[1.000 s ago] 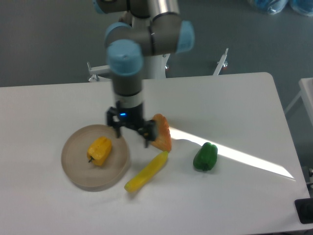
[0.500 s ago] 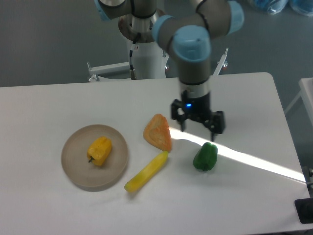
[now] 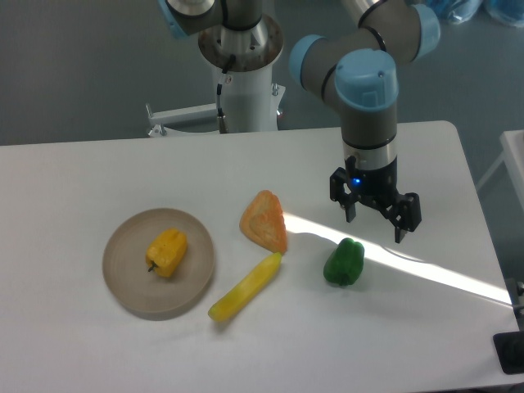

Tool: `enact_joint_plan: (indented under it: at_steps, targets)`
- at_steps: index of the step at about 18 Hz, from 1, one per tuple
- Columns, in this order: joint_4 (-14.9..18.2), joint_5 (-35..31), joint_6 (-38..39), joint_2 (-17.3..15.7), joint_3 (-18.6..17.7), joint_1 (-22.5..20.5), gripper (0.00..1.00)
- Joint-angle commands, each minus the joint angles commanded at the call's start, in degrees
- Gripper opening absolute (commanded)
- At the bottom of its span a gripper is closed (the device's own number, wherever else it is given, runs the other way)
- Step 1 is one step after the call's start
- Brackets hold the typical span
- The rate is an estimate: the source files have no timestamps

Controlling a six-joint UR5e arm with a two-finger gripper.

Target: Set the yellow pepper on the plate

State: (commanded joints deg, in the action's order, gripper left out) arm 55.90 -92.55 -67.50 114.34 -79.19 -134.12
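Yellow pepper (image 3: 167, 252): sitting on the plate, left of centre in the frame, dark stem pointing down-left.
Plate (image 3: 131, 286): beige disc on the white tabletop (image 3: 98, 172), carrying the pepper and nothing else.
Progress: placement looks done; by my read nothing is left but clearing the arm.
Pincer (image 3: 377, 219): right of centre, fingers spread, grasping nothing, just above and right of the green pepper (image 3: 344, 262), well apart from the plate.
Count: one yellow pepper, one plate, one green pepper, one orange wedge (image 3: 265, 221), one long yellow piece (image 3: 244, 287).
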Motion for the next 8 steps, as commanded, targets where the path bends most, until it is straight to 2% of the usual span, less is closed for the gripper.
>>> enact_joint_plan:
  at_steps: [8]
  targets:
    - [-0.3, 0.0, 0.2, 0.1, -0.2, 0.1, 1.00]
